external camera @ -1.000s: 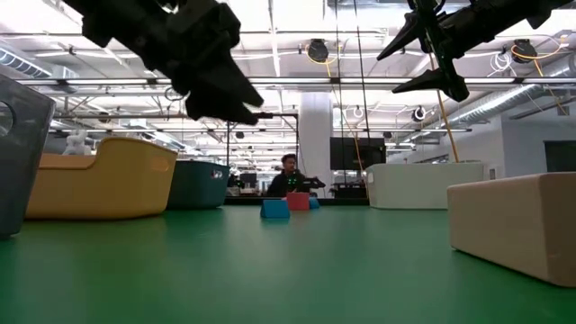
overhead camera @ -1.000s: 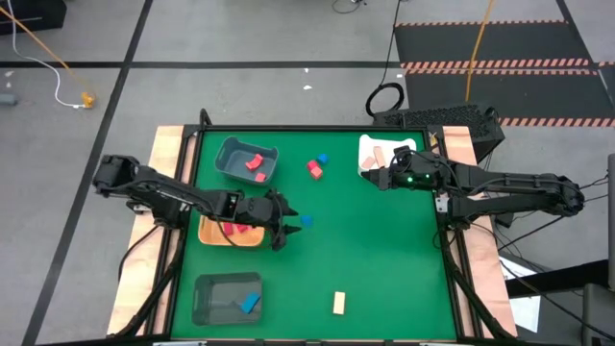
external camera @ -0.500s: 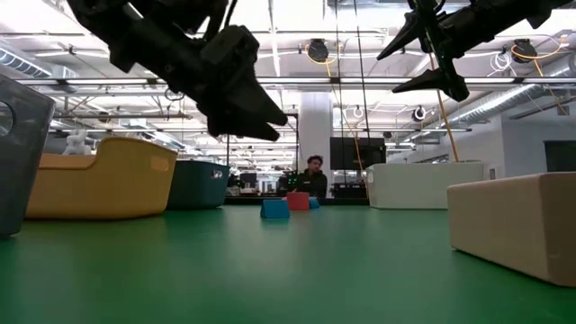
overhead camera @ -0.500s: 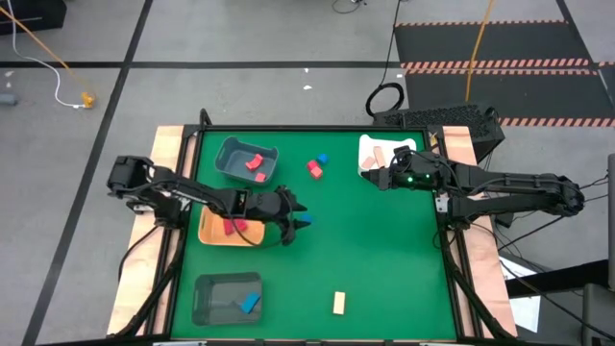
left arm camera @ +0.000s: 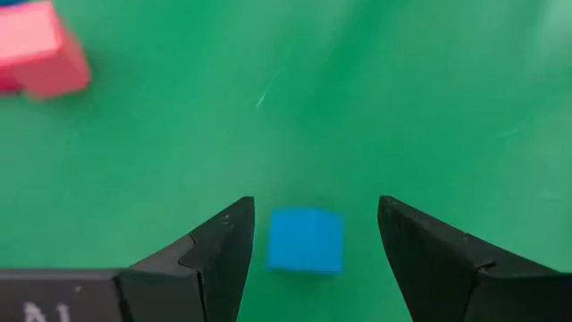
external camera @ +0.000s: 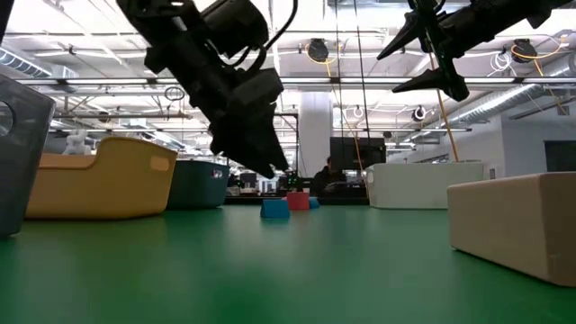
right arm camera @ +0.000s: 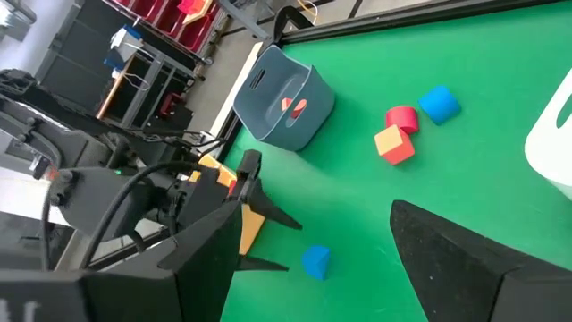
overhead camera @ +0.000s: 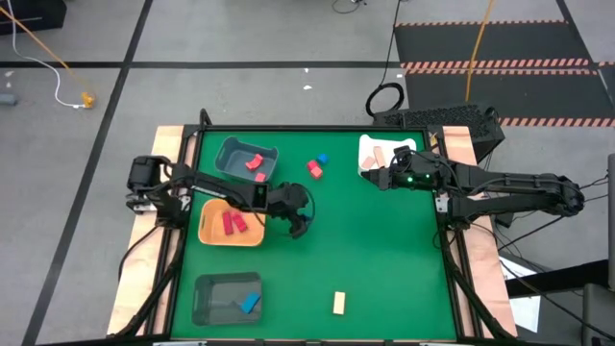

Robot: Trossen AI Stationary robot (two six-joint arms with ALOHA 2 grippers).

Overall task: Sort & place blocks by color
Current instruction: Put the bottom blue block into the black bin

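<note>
My left gripper (overhead camera: 299, 227) is open and points down over a small blue block (left arm camera: 306, 240). In the left wrist view the block lies flat on the green table between the two fingers, apart from both. The high view hides it under the gripper; the low view shows it (external camera: 274, 208) below the fingertips. A red block (overhead camera: 313, 169) and a blue one (overhead camera: 323, 159) lie farther off, and a tan block (overhead camera: 338, 303) sits near the near edge. My right gripper (overhead camera: 373, 179) hangs open in the air beside the white tray (overhead camera: 370, 144).
A grey tray (overhead camera: 231, 154) holds red blocks, an orange tray (overhead camera: 207, 231) holds red blocks, a near grey tray (overhead camera: 213, 300) holds a blue block, and the white tray holds tan ones. The table's middle and right half lie bare green. A person shows in the room behind the table.
My left gripper has tipped its fingers downward and come lower, and now stands over the blue block. The blocks and my right arm have kept still.
</note>
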